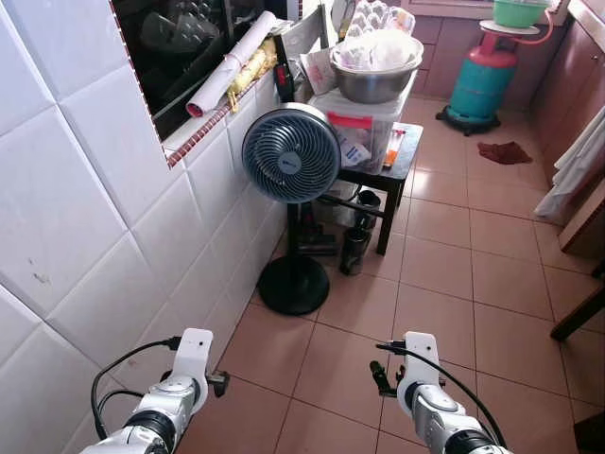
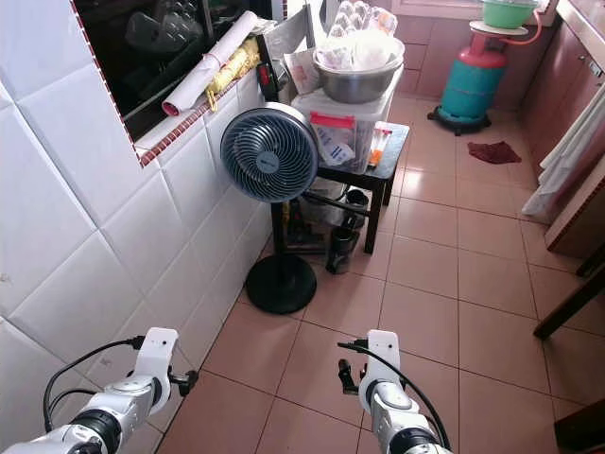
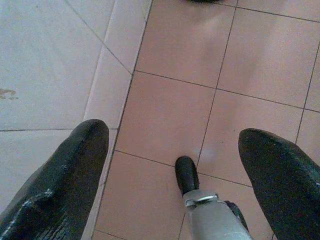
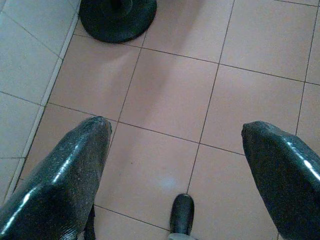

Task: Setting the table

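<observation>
Left eye view shows me a tiled floor with both arms low and near. I judge they are carried that way for walking. The left gripper and right gripper are both spread wide and empty. No tableware or dining table is visible. A fan and cluttered stand crowd the left wall; open floor lies right, toward the gas cylinder.
</observation>
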{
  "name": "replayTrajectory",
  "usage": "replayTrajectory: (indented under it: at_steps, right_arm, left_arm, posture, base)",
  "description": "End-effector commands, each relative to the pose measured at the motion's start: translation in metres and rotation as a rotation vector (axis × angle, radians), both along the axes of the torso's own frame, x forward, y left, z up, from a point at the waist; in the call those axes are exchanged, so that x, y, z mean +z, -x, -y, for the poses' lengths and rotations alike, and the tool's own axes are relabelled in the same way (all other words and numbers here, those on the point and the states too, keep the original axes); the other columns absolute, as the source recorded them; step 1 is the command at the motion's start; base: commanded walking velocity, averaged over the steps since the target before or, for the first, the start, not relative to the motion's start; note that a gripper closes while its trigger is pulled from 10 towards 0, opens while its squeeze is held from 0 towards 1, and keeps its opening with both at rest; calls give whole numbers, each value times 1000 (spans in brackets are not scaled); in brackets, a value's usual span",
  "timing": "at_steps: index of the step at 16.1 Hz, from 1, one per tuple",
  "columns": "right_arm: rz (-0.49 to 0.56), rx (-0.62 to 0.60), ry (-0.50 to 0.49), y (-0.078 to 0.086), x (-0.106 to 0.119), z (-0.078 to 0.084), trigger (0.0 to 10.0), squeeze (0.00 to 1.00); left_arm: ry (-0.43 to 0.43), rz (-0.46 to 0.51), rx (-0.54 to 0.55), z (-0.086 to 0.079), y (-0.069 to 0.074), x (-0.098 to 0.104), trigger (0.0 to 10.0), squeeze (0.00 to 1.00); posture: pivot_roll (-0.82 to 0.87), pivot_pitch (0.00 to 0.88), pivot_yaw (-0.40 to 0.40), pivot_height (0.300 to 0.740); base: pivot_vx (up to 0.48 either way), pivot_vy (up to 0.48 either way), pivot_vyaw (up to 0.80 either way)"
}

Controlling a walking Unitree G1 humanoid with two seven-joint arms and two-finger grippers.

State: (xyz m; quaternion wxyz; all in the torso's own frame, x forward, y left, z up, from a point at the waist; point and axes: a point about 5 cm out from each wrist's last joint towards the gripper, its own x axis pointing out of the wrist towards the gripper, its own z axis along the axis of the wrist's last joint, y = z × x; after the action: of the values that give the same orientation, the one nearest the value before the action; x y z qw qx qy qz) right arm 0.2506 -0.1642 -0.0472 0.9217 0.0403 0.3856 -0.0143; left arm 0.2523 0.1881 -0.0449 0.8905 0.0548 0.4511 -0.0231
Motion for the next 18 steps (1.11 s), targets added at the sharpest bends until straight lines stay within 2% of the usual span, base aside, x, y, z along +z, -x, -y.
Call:
replayTrajectory:
  at_steps: [1,8,9,16,18]
  right_arm:
    - [6,-32,8,-13,9,1,10000,0]
    - [1,-25,15,-13,9,0,10000,0]
    - [11,-20,47,-18,13,5,10000,0]
    - [35,-46,41,-22,17,6,10000,0]
    - [93,-117,15,-30,25,16,10000,0]
  left_arm:
    - [109,201,33,47,-38,28,10000,0]
    - [111,201,33,49,-38,28,10000,0]
    - [88,170,-57,60,-36,26,10000,0]
    - [78,176,-43,57,-38,28,10000,0]
    - [39,233,-128,55,-47,36,10000,0]
  posture:
    - [77,0,-26,740]
    - [80,0,-25,740]
    - [54,0,-24,740]
    - [57,0,-17,740]
    - [60,0,-8,740]
  base:
    - [0,0,0]
    - [0,0,0]
    - [0,0,0]
    - [0,0,0]
    - [0,0,0]
